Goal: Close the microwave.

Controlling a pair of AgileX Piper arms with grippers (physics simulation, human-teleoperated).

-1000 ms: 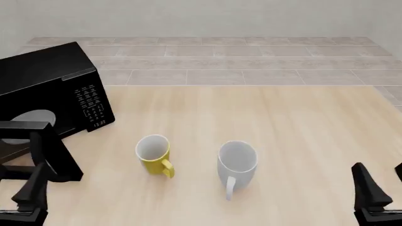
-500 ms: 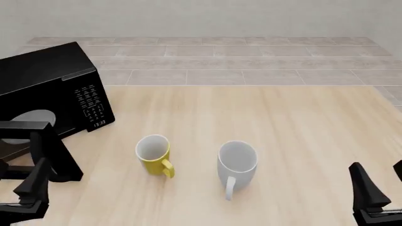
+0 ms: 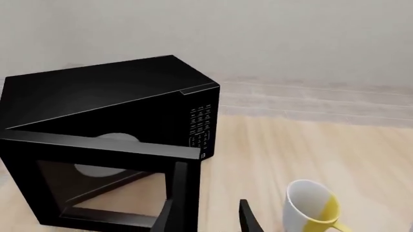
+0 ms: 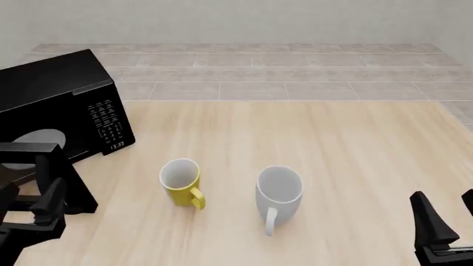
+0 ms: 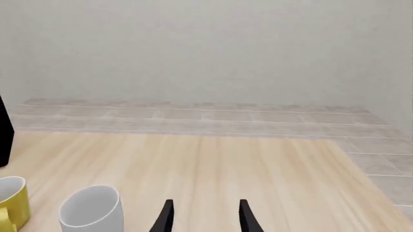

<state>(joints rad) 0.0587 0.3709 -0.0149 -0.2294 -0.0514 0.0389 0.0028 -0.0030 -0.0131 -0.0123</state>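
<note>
Microwave at far left of table, door swung wide toward arms. Left gripper just behind door's free edge, jaws apart – placed to push, not grasp. Right gripper idle (jaws apart) – well away to the right of white mug.

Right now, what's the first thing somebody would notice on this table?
Probably the big black microwave at the table's far left, its door swung open toward the arms. Next, two mugs standing mid-table: a yellow mug and a white mug to its right.
</note>
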